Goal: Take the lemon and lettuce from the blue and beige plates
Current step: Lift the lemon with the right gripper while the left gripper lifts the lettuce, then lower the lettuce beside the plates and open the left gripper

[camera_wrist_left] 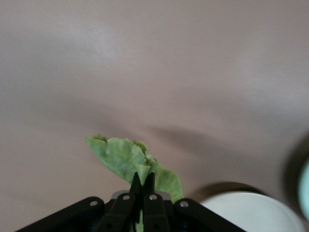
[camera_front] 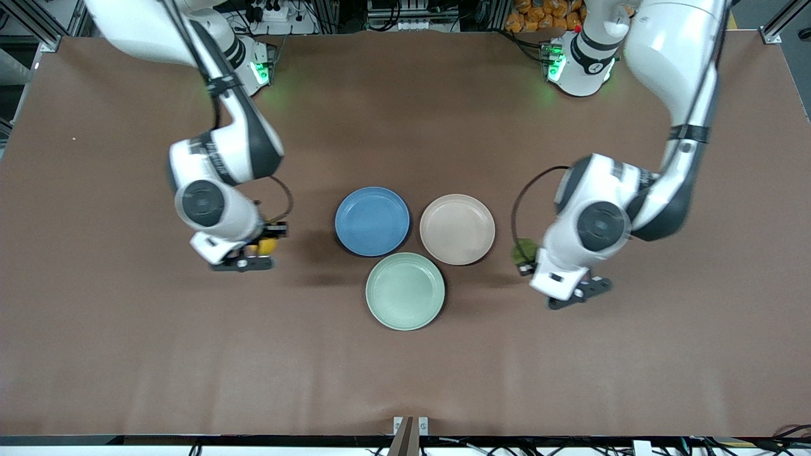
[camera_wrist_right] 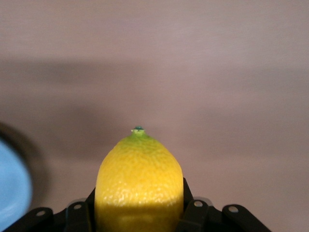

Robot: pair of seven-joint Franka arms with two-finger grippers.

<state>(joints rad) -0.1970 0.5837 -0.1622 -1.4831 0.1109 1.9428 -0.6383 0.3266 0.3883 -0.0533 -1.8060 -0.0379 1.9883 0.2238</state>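
From the front we see the blue plate (camera_front: 372, 221) and beige plate (camera_front: 457, 228) bare mid-table (camera_front: 95, 329). Left wrist view: our left pincer (camera_wrist_left: 143, 180) pinches the lettuce (camera_wrist_left: 126, 157). Right wrist view: our right pincer (camera_wrist_right: 139, 212) grips the lemon (camera_wrist_right: 139, 186).

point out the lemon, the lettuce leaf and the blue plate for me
lemon (camera_wrist_right: 139, 186), right wrist view, middle of its yellow skin.
lettuce leaf (camera_wrist_left: 120, 154), left wrist view, flat of the leaf above the pincer tips.
blue plate (camera_front: 372, 221), front view, bare centre.
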